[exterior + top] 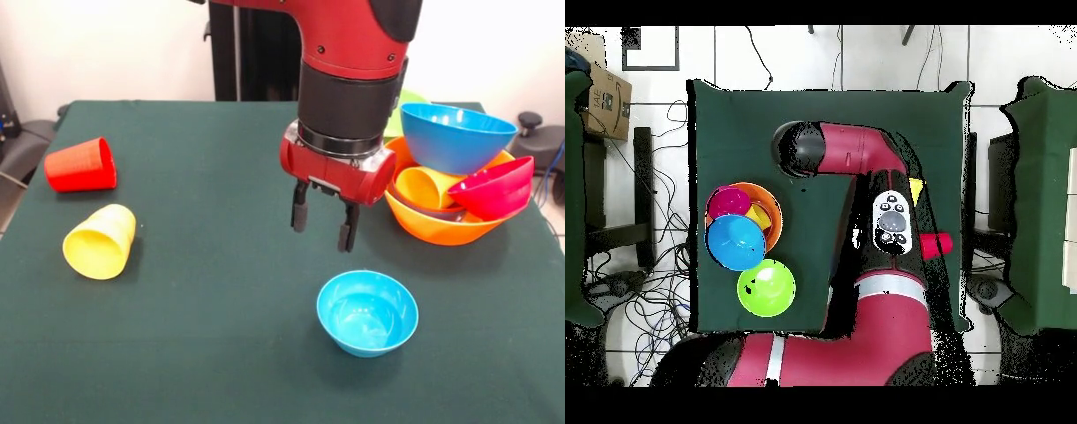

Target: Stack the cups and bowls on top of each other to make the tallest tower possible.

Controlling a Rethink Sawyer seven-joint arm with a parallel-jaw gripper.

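arm: red and black arm (353, 79) comes down over the middle of the green surface (212, 336); in the overhead view it covers the middle of the surface and hides the gripper
gripper: gripper (324, 227) hangs above the surface, just behind and left of the light-blue bowl in the front view, not touching it
fingers: two dark fingers (301, 212) point down, spread apart with a clear gap, nothing between them
light-blue bowl: small light-blue bowl (367, 312) upright and alone on the surface, near the front, empty
tower: pile at the right side of the front view; large orange bowl (437, 228) at the bottom, sitting on the surface
blue bowl: medium blue bowl (456, 137) sits on top of the pile, tilted, opening up; overhead it shows as the blue bowl (735, 242) overlapping the orange one (765, 195)
crimson bowl: crimson bowl (494, 188) tilted inside the orange bowl at its right rim
cup in pile: yellow-orange cup (425, 186) lies on its side inside the orange bowl, under the blue bowl
green bowl: lime green bowl (766, 287) upright on the surface just beside the pile; in the front view only a sliver shows behind the arm
red cup: red cup (81, 165) on its side at the left, well apart from the pile
yellow cup: yellow cup (100, 241) on its side, near the red cup, mouth facing the front
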